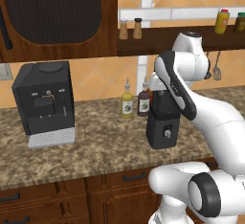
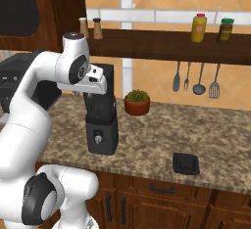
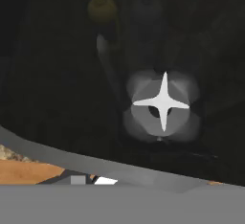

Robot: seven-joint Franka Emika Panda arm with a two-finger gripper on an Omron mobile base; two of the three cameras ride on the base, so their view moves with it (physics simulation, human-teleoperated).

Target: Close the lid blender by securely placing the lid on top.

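The blender (image 1: 163, 131) stands on the granite counter, a dark jar (image 2: 101, 104) on a grey boxy base (image 2: 102, 136) with a small front knob. My gripper (image 2: 100, 87) hangs right over the jar's open top, its fingers hidden by the hand and arm. The hand view looks straight down into the jar (image 3: 57, 89) at the white four-point blade (image 3: 163, 102). The lid (image 2: 186, 163), a flat black squarish cap, lies on the counter near the front edge, well to the right of the blender and apart from my gripper.
A black coffee machine (image 1: 44, 101) stands at the left. Two bottles (image 1: 127, 102) stand behind the blender, with a potted plant (image 2: 137, 102) to their right. Utensils (image 2: 198, 79) hang under the shelf (image 2: 166, 44).
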